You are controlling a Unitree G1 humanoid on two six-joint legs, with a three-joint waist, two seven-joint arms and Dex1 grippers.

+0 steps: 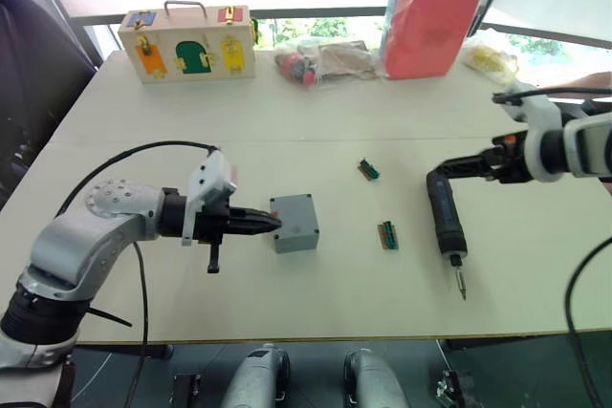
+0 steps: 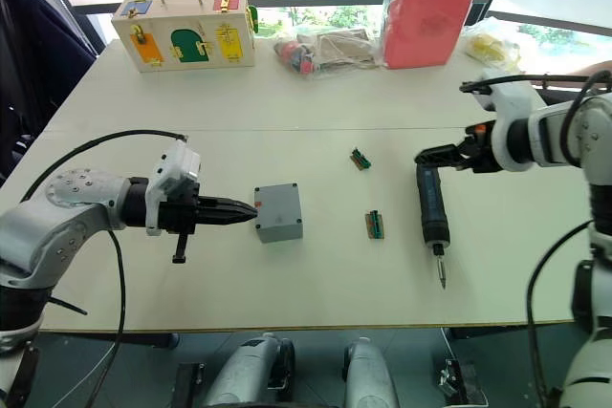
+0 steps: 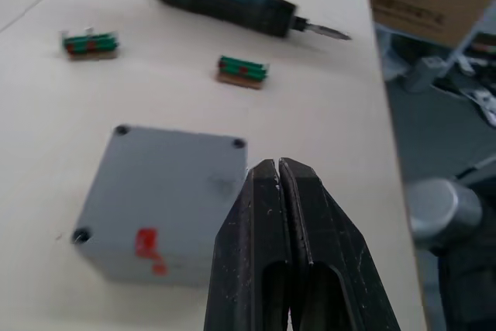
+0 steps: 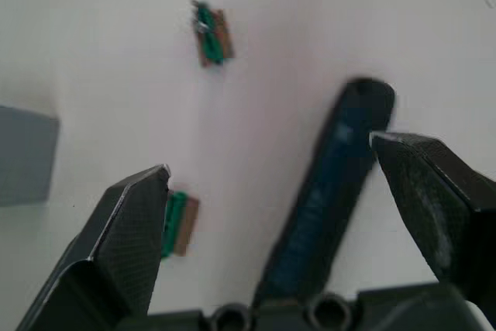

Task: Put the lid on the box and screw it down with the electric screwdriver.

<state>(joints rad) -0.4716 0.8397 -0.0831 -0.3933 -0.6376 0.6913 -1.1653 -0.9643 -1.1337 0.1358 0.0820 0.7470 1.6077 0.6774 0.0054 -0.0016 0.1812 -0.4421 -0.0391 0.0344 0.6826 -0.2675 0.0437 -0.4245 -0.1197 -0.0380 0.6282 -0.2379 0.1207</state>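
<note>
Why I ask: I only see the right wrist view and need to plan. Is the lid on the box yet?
Observer: The lid looks seated on the box: a closed grey top with screw holes at its corners.
Operator: Where's the left gripper?
Observer: The left gripper, jaws shut, is in the air near the box's left edge, higher than its top and not touching it.
</note>
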